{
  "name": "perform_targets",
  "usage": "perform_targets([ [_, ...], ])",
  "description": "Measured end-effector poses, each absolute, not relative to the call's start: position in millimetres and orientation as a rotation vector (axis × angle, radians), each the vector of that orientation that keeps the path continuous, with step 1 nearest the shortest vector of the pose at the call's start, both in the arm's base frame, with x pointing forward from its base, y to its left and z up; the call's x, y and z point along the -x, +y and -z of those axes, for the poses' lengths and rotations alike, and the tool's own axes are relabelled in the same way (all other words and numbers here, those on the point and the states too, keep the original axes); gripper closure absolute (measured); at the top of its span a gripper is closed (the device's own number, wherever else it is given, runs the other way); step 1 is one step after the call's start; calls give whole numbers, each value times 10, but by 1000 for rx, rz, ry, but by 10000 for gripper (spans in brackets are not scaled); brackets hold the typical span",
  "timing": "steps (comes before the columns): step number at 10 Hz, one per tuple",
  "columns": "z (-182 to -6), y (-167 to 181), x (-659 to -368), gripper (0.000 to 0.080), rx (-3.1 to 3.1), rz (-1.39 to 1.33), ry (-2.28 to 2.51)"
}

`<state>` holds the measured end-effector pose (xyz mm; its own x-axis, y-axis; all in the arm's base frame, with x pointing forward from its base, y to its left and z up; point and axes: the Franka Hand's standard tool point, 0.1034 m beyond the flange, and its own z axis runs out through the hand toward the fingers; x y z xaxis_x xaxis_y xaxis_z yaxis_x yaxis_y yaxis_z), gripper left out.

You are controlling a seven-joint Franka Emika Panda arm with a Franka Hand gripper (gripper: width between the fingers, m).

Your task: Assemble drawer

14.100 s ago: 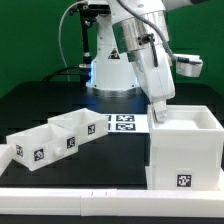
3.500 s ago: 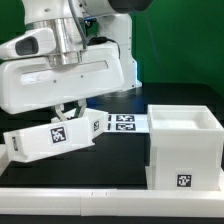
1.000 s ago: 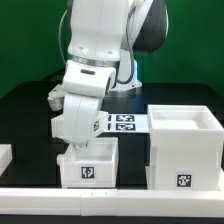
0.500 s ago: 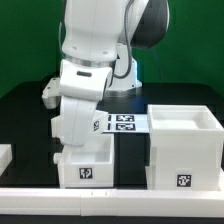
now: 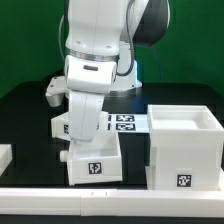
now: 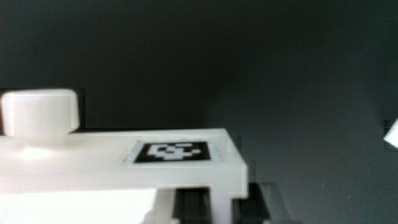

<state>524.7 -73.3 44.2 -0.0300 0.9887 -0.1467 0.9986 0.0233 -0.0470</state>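
The arm (image 5: 98, 60) hides part of the small tray (image 5: 95, 165) it holds just beside the big hollow casing (image 5: 183, 150), a second tray (image 5: 5, 155) stands behind the held one, partly hidden by the arm, and the gripper (image 6: 224, 203) grips the tray's wall.

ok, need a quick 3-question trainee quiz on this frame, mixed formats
1. True or false: the drawer tray under the gripper stands on the exterior view's left of the casing.
2. Multiple choice: what lies on the table behind the tray and casing? A) a screwdriver B) the marker board C) a red bin
3. Fill in: in the wrist view, the white peg-like part standing up from the tray is its ____.

Key: 1 true; 2 B; 3 knob. The jaws look closed on the tray wall, though the arm hides most of the contact.
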Motion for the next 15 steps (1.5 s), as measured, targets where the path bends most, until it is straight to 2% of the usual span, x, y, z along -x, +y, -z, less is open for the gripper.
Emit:
perform_targets([
  [2, -460, -730, -5272, 761, -2118, 143, 2166],
  [8, -407, -287, -5278, 761, -2208, 92, 2082],
  [15, -358, -122, -5569, 761, -2229, 110, 2049],
])
